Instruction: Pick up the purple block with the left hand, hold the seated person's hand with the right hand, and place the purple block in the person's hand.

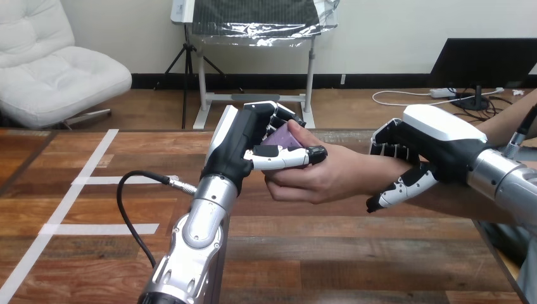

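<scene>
The purple block [283, 136] is pinched between the left hand's [244, 142] fingers and thumb, directly against the person's hand [316, 174], whose thumb lies over it. The right hand [437, 149] curls round the person's wrist [354, 166] just behind.

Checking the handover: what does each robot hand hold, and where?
The left hand pinches the purple block, fingers above, thumb below; the person's hand touches it too. The right hand curls round the person's wrist.
</scene>
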`<state>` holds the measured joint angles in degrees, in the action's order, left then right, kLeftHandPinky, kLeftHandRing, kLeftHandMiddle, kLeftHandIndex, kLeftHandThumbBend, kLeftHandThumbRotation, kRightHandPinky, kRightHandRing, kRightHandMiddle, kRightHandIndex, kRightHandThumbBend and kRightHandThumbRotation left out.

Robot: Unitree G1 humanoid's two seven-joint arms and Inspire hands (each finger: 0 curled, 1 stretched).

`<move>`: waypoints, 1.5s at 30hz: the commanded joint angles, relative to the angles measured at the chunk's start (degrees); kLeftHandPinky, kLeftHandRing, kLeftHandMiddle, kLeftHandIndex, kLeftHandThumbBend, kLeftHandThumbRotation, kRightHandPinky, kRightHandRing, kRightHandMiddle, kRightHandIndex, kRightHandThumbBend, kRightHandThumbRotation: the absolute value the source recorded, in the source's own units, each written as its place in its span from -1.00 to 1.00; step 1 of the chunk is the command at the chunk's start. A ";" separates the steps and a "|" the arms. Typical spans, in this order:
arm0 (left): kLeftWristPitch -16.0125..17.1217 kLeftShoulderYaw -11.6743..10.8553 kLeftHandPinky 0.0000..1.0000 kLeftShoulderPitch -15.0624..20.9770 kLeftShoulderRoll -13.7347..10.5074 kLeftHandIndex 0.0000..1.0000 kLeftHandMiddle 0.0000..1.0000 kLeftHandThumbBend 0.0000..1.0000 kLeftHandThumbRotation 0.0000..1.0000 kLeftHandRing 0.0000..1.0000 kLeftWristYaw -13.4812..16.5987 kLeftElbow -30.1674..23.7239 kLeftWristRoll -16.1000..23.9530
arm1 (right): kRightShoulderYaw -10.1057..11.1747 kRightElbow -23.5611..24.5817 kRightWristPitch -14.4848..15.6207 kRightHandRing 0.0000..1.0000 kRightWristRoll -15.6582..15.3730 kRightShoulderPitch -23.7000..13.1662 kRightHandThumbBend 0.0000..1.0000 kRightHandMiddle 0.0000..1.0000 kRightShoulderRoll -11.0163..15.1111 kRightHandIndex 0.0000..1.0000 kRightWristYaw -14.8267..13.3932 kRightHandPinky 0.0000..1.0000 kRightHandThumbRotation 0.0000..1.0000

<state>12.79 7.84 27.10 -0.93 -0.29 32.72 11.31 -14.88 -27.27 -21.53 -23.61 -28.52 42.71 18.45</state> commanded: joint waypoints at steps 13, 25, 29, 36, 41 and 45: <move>-3.55 1.68 0.11 0.53 -0.16 0.39 0.37 0.83 -0.15 0.30 -4.08 -5.09 -0.01 | 1.66 -0.49 0.82 -0.09 1.32 1.70 0.61 0.02 -0.19 0.08 1.80 -0.22 -0.48; -4.63 1.28 0.33 -0.14 -0.29 0.58 0.60 0.89 0.44 0.54 -5.04 -5.90 -0.41 | 2.18 -0.09 0.26 0.32 0.44 2.58 0.75 0.37 0.31 0.41 1.83 0.06 0.03; -4.94 1.13 0.35 -0.32 -0.25 0.62 0.66 0.89 0.57 0.59 -4.89 -5.97 -0.37 | 2.49 0.28 0.28 0.42 0.21 3.08 0.80 0.47 0.33 0.50 1.57 0.12 0.18; -4.16 0.81 0.41 -0.48 -0.20 0.67 0.73 0.93 0.73 0.68 -4.62 -5.40 -0.59 | 2.64 0.86 0.28 0.55 -0.31 3.59 0.84 0.59 0.48 0.61 1.16 0.20 0.38; -3.74 0.79 0.55 -0.68 -0.29 0.70 0.78 0.94 0.83 0.76 -4.18 -5.19 -0.32 | 2.55 0.96 -0.13 0.61 -1.24 3.77 0.84 0.64 0.61 0.68 0.24 0.24 0.49; -3.78 0.82 0.61 -0.74 -0.32 0.71 0.79 0.95 0.88 0.80 -3.89 -5.04 -0.12 | 2.70 0.98 -0.52 0.63 -1.53 3.88 0.82 0.67 0.49 0.72 -0.17 0.26 0.52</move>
<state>8.11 8.56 25.00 -1.23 -4.95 29.54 10.99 -13.31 -25.94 -22.35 -24.75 -25.97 42.91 19.42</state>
